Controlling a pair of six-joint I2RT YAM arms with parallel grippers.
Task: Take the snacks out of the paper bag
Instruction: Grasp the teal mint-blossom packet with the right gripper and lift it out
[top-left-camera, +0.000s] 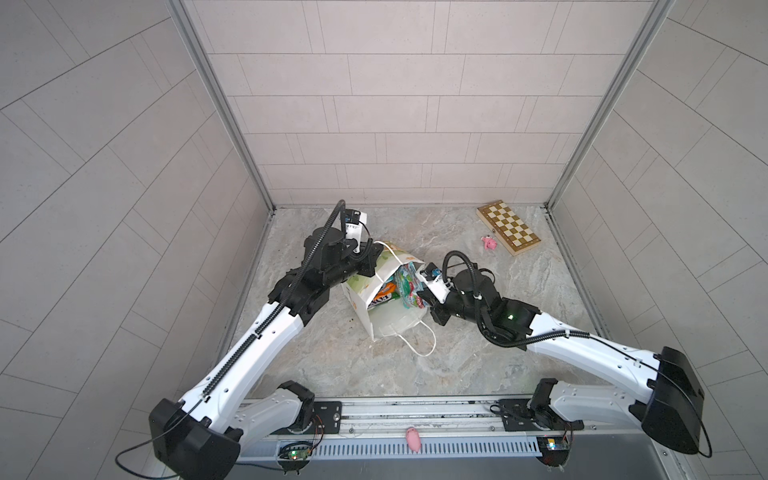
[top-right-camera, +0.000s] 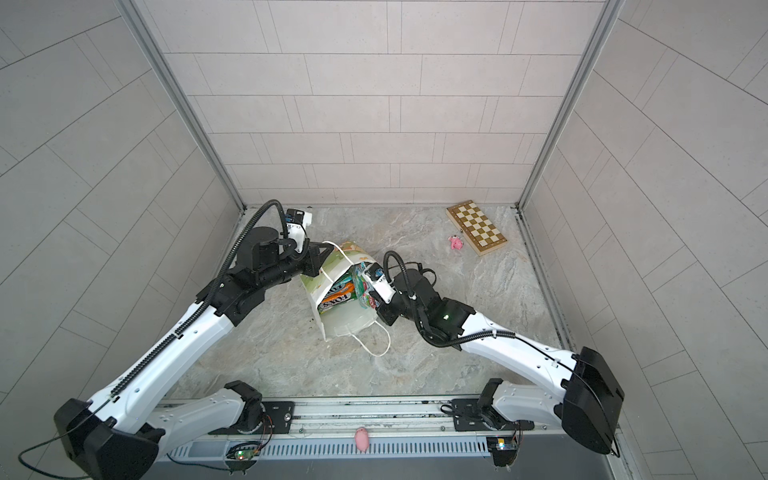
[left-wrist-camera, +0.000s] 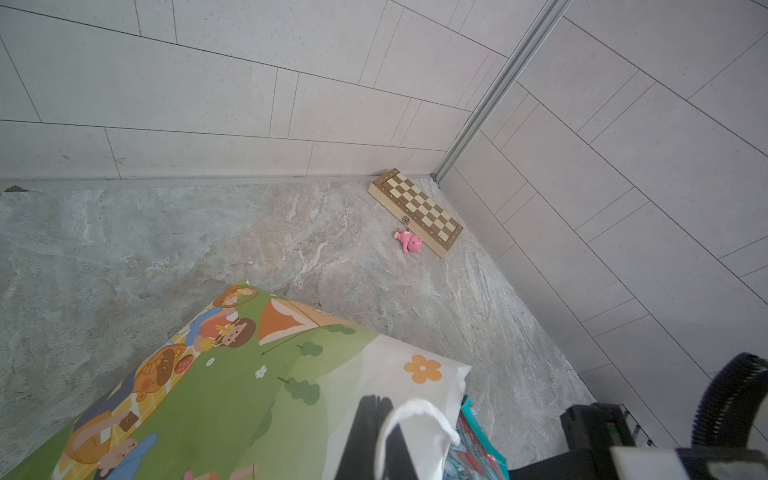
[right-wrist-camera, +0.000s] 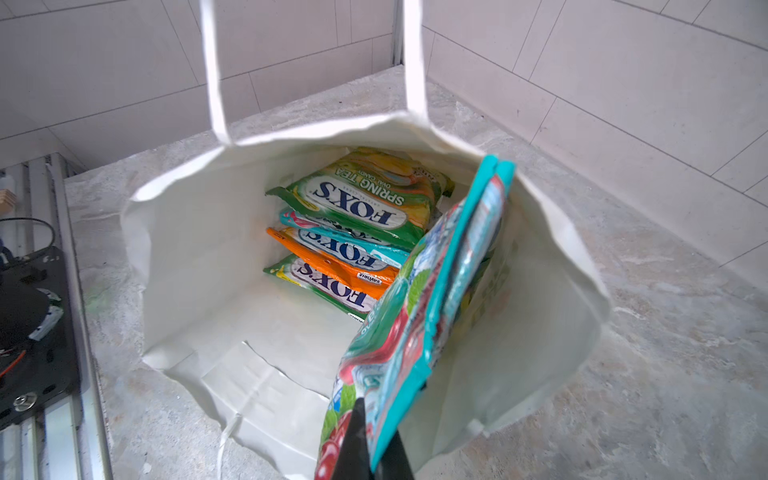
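Observation:
The white paper bag (top-left-camera: 390, 326) (top-right-camera: 345, 322) lies tilted on the stone floor with its mouth toward my right arm; its side has a green picture print (left-wrist-camera: 232, 395). My left gripper (top-left-camera: 374, 259) (top-right-camera: 322, 259) (left-wrist-camera: 376, 401) is shut on the bag's upper rim by a white cord handle (left-wrist-camera: 419, 409). My right gripper (top-left-camera: 422, 297) (top-right-camera: 376, 301) (right-wrist-camera: 374, 449) is shut on a teal-and-red snack packet (right-wrist-camera: 415, 332) (top-left-camera: 409, 286) standing in the bag's mouth. Deeper inside the bag (right-wrist-camera: 199, 266) lie stacked "FOX'S" snacks: yellow-green (right-wrist-camera: 374, 195), teal (right-wrist-camera: 349, 241), orange (right-wrist-camera: 345, 270), another green (right-wrist-camera: 332, 291).
A folded wooden chessboard (top-left-camera: 508, 227) (left-wrist-camera: 417, 210) lies in the far right corner with a small pink toy (top-left-camera: 489, 242) (left-wrist-camera: 409, 242) beside it. Another pink toy (top-left-camera: 412, 439) sits on the front rail. Tiled walls close in three sides.

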